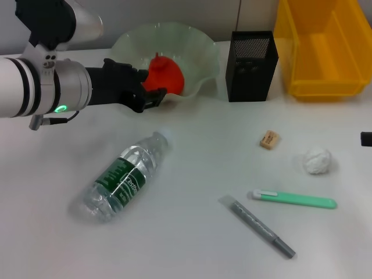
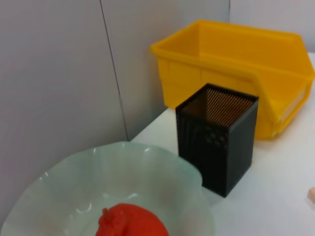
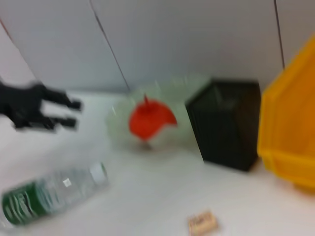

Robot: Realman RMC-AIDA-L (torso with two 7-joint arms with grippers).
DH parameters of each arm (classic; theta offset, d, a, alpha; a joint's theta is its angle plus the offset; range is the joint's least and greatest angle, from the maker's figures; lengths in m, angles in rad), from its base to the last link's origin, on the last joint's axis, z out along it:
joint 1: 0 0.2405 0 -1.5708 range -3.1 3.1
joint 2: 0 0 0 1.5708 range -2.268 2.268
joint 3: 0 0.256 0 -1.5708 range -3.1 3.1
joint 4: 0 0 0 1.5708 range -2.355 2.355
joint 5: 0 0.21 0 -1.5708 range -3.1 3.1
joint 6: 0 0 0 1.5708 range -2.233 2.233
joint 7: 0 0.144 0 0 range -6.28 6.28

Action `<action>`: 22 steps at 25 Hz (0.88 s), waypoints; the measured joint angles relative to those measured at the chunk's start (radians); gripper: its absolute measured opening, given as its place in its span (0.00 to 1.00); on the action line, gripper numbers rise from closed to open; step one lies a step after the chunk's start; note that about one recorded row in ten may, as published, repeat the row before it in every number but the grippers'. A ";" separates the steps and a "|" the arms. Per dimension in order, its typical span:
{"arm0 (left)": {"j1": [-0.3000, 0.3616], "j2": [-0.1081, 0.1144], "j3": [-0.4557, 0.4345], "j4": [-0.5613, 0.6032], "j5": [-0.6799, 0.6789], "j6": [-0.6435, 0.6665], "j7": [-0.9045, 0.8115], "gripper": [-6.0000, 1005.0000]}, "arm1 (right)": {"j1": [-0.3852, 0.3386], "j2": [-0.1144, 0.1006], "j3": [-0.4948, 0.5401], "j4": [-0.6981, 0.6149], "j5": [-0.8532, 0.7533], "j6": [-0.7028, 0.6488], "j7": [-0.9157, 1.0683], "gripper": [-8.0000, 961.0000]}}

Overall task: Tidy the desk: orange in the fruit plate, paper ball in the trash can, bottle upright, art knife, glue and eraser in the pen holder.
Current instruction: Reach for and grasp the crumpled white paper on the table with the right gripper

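Observation:
The orange (image 1: 167, 74) lies in the pale green fruit plate (image 1: 197, 49), also in the left wrist view (image 2: 130, 223). My left gripper (image 1: 154, 83) is open and empty just left of the orange at the plate's front rim; the right wrist view shows it (image 3: 76, 114) apart from the fruit. The bottle (image 1: 125, 177) lies on its side. The eraser (image 1: 269, 139), paper ball (image 1: 317, 160), green art knife (image 1: 293, 199) and grey glue stick (image 1: 257, 226) lie on the desk. The pen holder (image 1: 251, 65) and yellow trash can (image 1: 322, 46) stand at the back. Only a dark bit of my right gripper (image 1: 366, 138) shows at the right edge.
A grey wall runs behind the plate, pen holder and trash can. The white desk (image 1: 203, 145) lies open between the bottle and the eraser.

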 joint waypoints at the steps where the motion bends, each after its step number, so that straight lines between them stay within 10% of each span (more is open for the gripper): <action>1: 0.000 0.001 0.002 0.000 -0.017 -0.004 0.000 0.51 | 0.025 0.006 -0.061 -0.079 -0.038 0.001 0.108 0.73; 7: 0.014 0.000 0.010 0.001 -0.027 -0.010 0.002 0.50 | 0.087 0.001 -0.191 -0.258 -0.142 -0.001 0.387 0.73; 15: 0.048 0.002 0.006 0.003 -0.090 -0.007 0.048 0.50 | 0.278 -0.075 -0.239 -0.263 -0.324 -0.165 0.571 0.73; 22: 0.069 0.003 -0.020 0.003 -0.162 -0.008 0.103 0.50 | 0.345 -0.055 -0.385 -0.169 -0.475 -0.130 0.610 0.73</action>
